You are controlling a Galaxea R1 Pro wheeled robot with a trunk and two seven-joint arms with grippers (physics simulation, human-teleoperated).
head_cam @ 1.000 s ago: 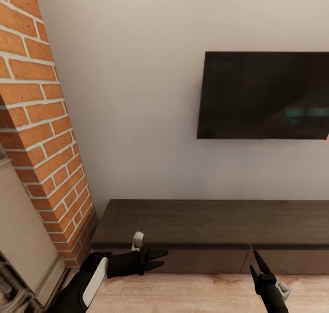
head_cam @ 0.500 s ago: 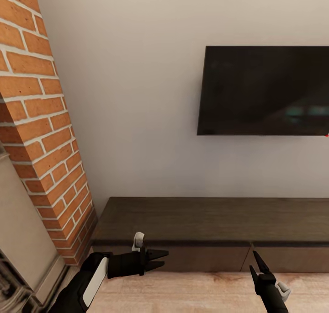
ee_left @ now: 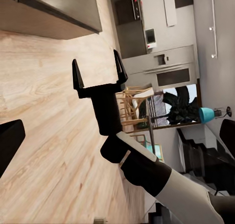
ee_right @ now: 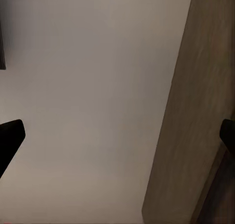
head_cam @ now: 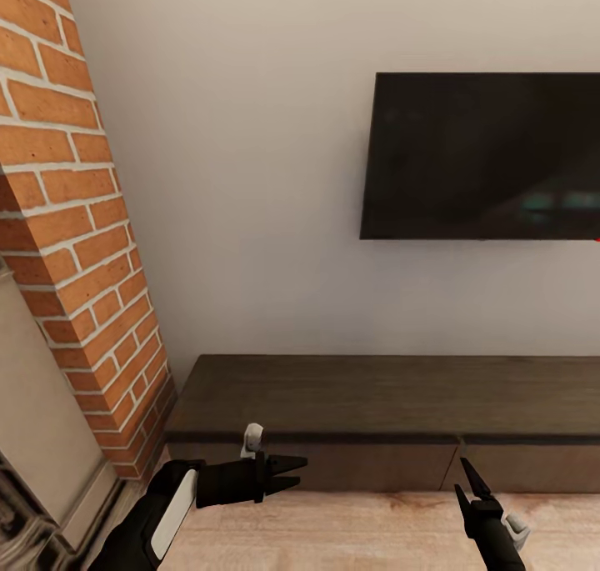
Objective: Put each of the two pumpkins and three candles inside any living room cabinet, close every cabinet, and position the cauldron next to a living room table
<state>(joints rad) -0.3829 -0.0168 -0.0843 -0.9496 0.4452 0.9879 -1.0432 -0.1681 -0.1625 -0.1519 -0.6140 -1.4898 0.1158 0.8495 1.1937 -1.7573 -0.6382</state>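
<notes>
While both claws hang parted and empty — left claw [head_cam: 293, 473], right claw [head_cam: 462, 478] — square up to the cabinet [head_cam: 367, 404] before reaching for a drawer front.

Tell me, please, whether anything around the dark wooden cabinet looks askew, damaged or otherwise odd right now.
Nothing stands out. The cabinet sits flat against the wall with its drawer fronts flush and shut, and its top is bare. The television hangs level above it. Both the left gripper and the right gripper hang open and empty in front of it.
</notes>
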